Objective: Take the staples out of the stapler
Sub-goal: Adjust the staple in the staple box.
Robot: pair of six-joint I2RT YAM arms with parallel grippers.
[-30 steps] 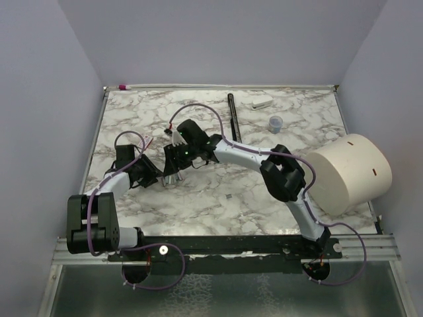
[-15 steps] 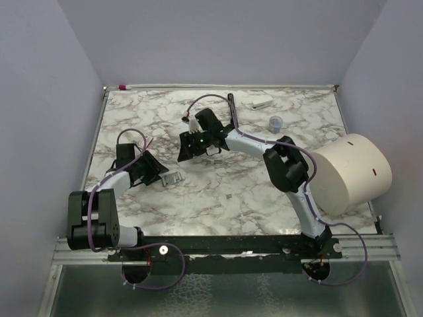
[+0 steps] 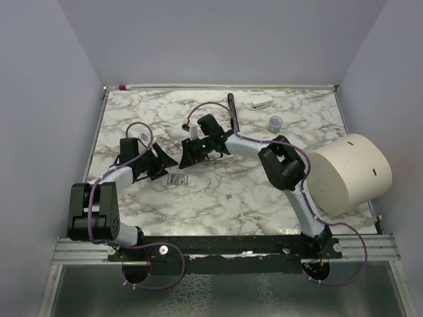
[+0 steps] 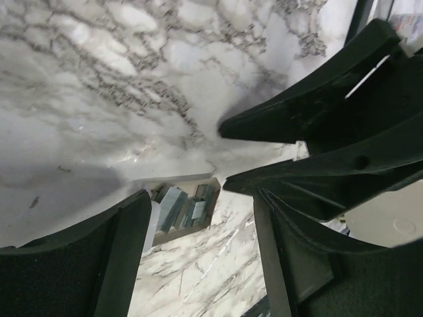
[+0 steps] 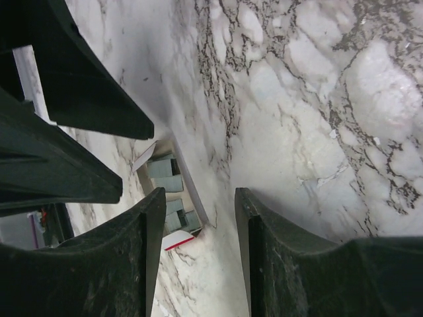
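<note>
Staples: short silver strips lying in small open box on marble table. Left gripper, right gripper: fingers spread, empty, flanking staples. Stapler: black bar, well apart.

Count, top view. You have one marble table. On it:

- one stapler, a thin black bar
- one small white block
- one small grey cup
- one large cream drum
- one pink-tipped stick

Staples: one cluster. In the left wrist view you can make out at least three short strips, though the exact number is unclear. You also have one small grey speck.

You have two arms, with one left gripper and one right gripper. Each shows two fingers.
</note>
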